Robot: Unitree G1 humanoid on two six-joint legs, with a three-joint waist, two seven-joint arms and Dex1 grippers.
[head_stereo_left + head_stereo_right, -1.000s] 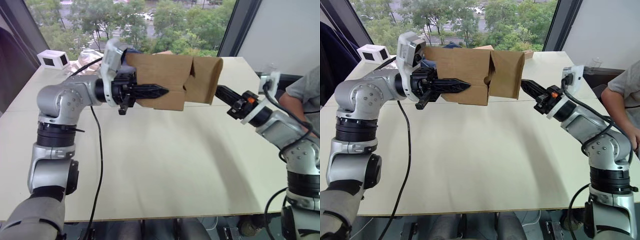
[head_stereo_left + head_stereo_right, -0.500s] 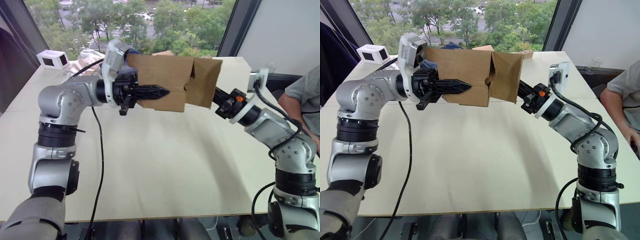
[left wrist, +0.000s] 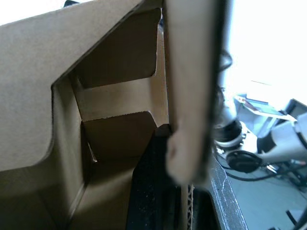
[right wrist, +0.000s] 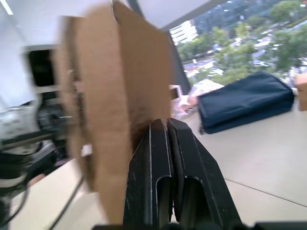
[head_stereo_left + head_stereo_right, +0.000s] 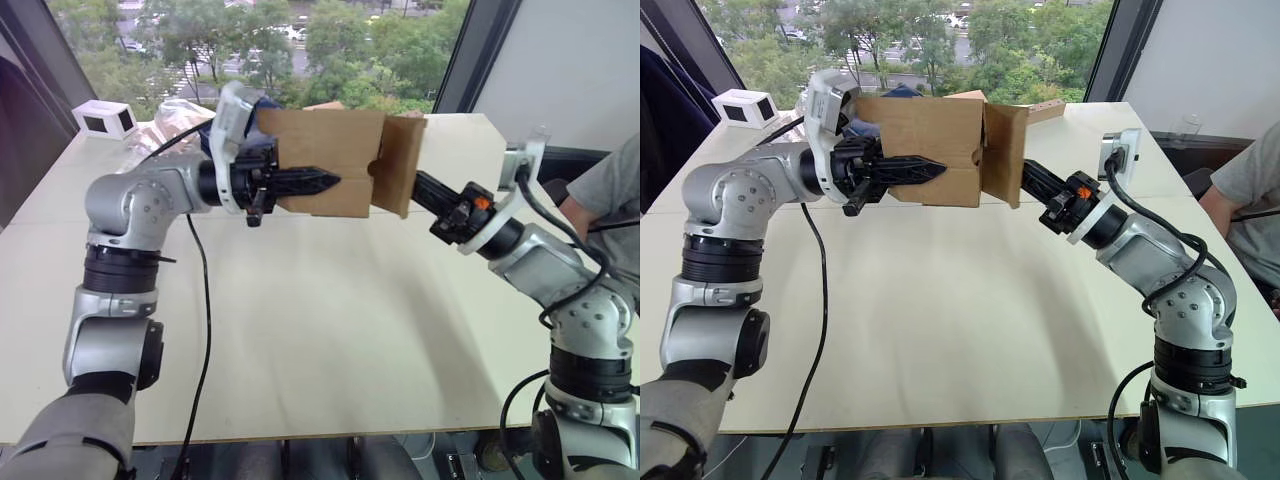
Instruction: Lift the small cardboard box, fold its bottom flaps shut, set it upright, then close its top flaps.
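We are looking at the small cardboard box (image 5: 322,162), plain brown and unprinted, hanging in the air above the far half of the table (image 5: 330,330), lying on its side with its long axis running across from the left arm toward the right arm. Its broad front panel is facing us, and a crease line is running along its length. At the end nearest the right arm, one of the bottom flaps (image 5: 398,167) is swinging on its hinge, standing nearly square to the box body with a small half-round notch showing at the hinge line. In the left wrist view we are seeing the inside of the carton: notched inner flaps (image 3: 120,112) are folded partway across the opening.

The left gripper (image 5: 300,183) is holding the box, clamped on its wall: one black finger is lying along the outside of the front panel, and the left wrist view is showing the other finger (image 3: 151,187) inside the carton with the cardboard edge between them.

The right gripper (image 5: 1028,180) is reaching in from the right, its two fingers pressed together with nothing between them, the tips sitting right at the outer face of that swinging flap.

Farther back on the table, a dark blue bag (image 4: 244,101) is lying near the window, and a small white box (image 5: 106,118) is sitting at the far left corner. A person's sleeve (image 5: 612,185) is showing at the right edge.
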